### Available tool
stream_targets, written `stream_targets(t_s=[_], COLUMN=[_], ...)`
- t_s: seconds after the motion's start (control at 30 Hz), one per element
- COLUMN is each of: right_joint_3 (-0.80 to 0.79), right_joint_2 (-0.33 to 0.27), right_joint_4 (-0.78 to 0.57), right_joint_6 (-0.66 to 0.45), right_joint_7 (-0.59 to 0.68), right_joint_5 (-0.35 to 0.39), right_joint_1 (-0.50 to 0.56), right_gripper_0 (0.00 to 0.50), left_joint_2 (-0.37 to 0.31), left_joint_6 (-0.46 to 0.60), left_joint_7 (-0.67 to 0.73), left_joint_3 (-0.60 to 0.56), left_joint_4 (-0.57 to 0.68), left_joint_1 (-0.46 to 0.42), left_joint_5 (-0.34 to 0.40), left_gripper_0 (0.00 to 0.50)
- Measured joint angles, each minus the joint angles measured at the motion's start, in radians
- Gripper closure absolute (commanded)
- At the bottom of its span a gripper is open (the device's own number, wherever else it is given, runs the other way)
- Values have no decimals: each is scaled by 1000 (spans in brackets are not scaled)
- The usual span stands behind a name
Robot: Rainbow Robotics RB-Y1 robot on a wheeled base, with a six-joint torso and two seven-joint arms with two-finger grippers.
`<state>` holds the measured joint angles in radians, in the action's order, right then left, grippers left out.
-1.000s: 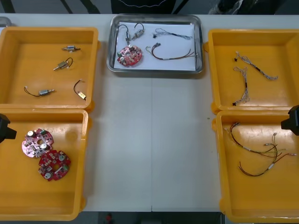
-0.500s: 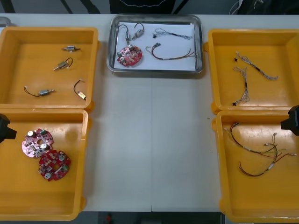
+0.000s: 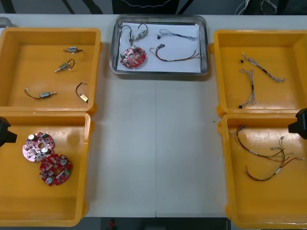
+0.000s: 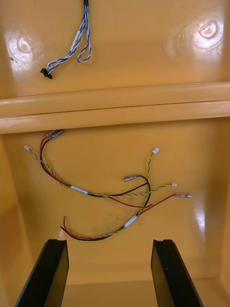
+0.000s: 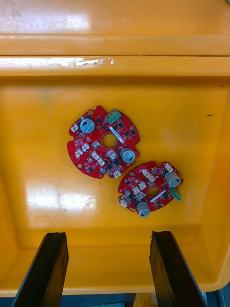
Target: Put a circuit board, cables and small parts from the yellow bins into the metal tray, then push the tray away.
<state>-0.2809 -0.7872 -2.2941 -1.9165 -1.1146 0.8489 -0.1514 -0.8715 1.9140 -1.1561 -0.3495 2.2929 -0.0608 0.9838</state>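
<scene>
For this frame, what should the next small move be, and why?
Probably hold still: the metal tray sits at the table's far edge holding a circuit board, cables and small metal parts; left tool and right tool hang open over near yellow bins.

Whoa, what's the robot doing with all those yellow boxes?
The robot is packing parts from the yellow bins into a metal tray. The tray sits at the far edge of the table and already holds a red circuit board, cables and small metal parts. Both arms wait at the sides, holding nothing. The left gripper hangs open above two more boards, and the right gripper hangs open above red and yellow cables.
</scene>
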Motion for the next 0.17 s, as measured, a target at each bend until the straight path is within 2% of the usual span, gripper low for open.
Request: stream_targets(t_s=[0.17], right_joint_3=[0], right_joint_2=[0], right_joint_4=[0], right_joint_6=[0], right_joint_7=[0], right_joint_5=[0], right_joint_1=[0], right_gripper_0=[0], left_joint_2=[0], left_joint_6=[0], left_joint_7=[0], left_joint_3=[0], left_joint_4=[0], left_joint_1=[0], left_joint_5=[0], left_gripper_0=[0])
